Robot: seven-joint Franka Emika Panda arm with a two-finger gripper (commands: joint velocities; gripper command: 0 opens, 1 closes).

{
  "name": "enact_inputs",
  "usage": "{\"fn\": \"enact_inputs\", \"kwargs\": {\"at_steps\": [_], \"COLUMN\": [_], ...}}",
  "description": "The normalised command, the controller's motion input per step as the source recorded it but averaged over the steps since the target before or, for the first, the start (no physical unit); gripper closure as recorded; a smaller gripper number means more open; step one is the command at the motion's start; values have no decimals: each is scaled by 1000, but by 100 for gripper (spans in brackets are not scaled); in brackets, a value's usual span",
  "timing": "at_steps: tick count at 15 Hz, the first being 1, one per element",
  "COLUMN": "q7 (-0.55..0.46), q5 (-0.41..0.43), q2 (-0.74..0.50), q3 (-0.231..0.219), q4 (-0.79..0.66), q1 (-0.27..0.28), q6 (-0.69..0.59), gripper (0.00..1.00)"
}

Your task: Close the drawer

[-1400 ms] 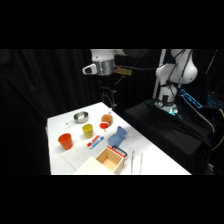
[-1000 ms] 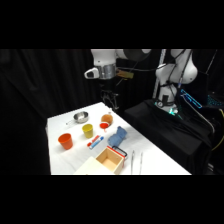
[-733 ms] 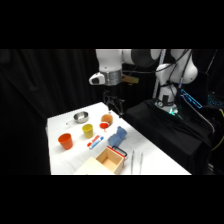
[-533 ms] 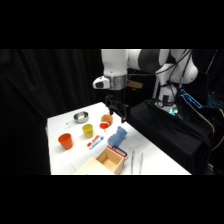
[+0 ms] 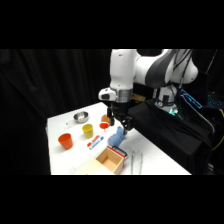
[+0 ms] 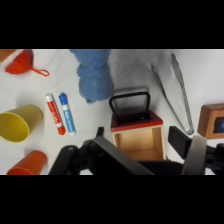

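Note:
The drawer [image 5: 111, 160] is a small pale wood box with an orange-tan inside, near the table's front edge. In the wrist view the drawer [image 6: 138, 136] shows a red front strip and a black loop handle [image 6: 130, 102], its hollow facing up. My gripper [image 5: 121, 125] hangs above the table just behind the drawer, over a blue plush toy. From the wrist, my gripper [image 6: 137, 134] is open, its fingers [image 6: 183, 144] spread to either side of the drawer and well above it, holding nothing.
A blue plush toy lies beyond the handle. Metal tongs [image 6: 175, 90] lie right of the drawer, a wooden block [image 6: 212, 122] further right. Red and blue markers [image 6: 61, 114], a yellow cup [image 6: 17, 125], an orange cup [image 6: 25, 164] and a metal bowl [image 5: 81, 117] sit left.
The arm has swung from the table's back toward the front, and the gripper has come lower, over the blue plush toy near the drawer. Objects on the table stayed put.

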Motion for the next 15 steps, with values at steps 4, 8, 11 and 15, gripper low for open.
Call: {"fn": "enact_inputs", "kwargs": {"at_steps": [4,8,11,15], "q7": [-108,-133,-146,-184], "q5": [150,175,176,218], "q2": [162,173,190,156], "q3": [70,65,57,101], "q4": [-28,17,40,8], "q1": [62,31,0,-44], "q6": [357,305,290,289], "gripper": [0,0,0,0]}}
